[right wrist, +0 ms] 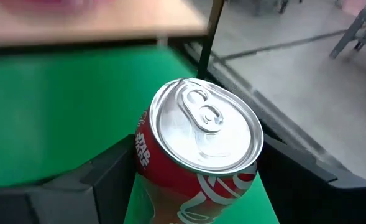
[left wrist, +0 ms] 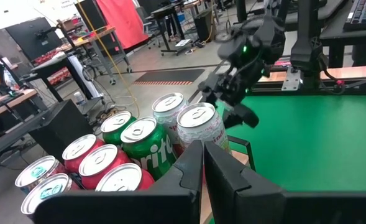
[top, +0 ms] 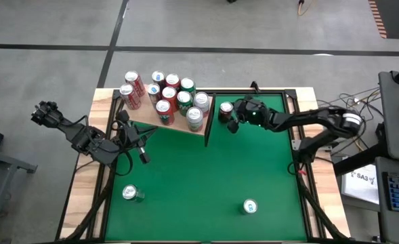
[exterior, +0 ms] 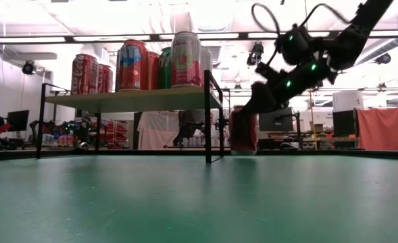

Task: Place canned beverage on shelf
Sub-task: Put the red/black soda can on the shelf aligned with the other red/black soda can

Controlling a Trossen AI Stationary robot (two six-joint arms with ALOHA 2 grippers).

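Right end effector (top: 229, 116) is lifting a red can (right wrist: 198, 158) off the green worktop (top: 206, 183), just beside the dark end panel of the shelf (top: 179, 125). Fingers (right wrist: 108, 177) flank the can on both sides, clamped on it. Stiff aluminium wall, smooth and likely slippery, probably full and weighty, so mid-body across the round is the place to squeeze. Shelf already crowded with cans (top: 165, 95). Left end effector (top: 143, 154) waits pinched closed near the shelf's front edge.
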